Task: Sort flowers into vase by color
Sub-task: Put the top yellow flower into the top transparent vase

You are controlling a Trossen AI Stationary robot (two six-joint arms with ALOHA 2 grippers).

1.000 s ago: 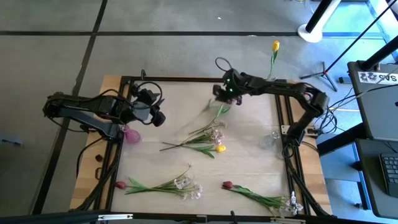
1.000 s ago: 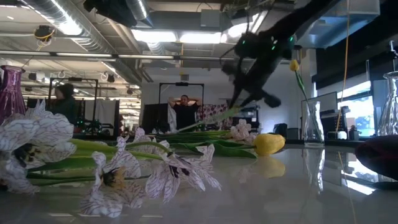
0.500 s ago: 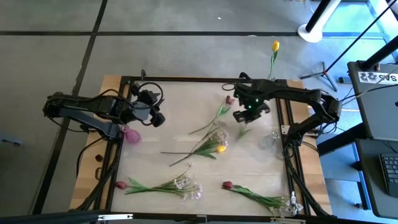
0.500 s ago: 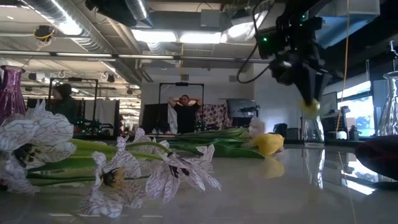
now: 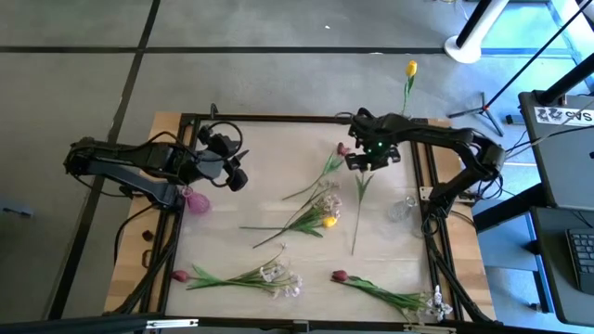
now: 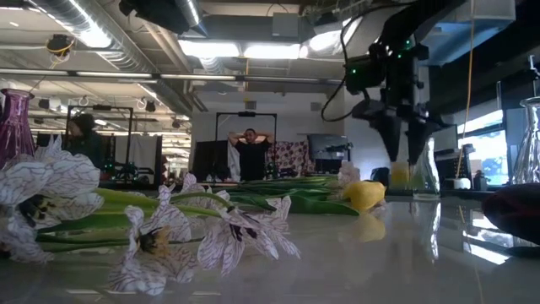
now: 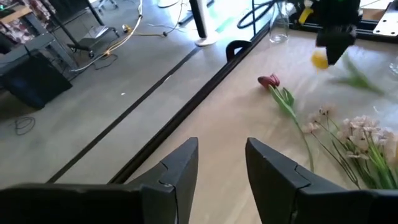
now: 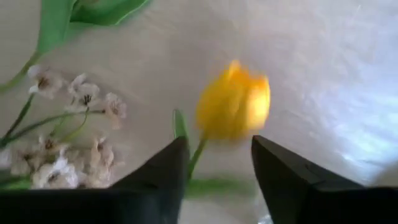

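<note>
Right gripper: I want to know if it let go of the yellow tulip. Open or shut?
Open. In its wrist view the right gripper has fingers spread, with the yellow tulip just beyond them, not pinched.

blur: yellow tulip [image 8: 234, 99] smeared | cut off: purple vase [image 6: 14, 122]

A pale wooden table [image 5: 260, 158] carries flowers: a dark red tulip [image 5: 342, 148] at one o'clock, a yellow tulip [image 5: 329, 222] near centre, white sprays [image 5: 278, 278] at six.

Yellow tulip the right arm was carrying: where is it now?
The yellow tulip hangs just below the right gripper, far-right part of the table in the high view, near the dark red tulip.
</note>
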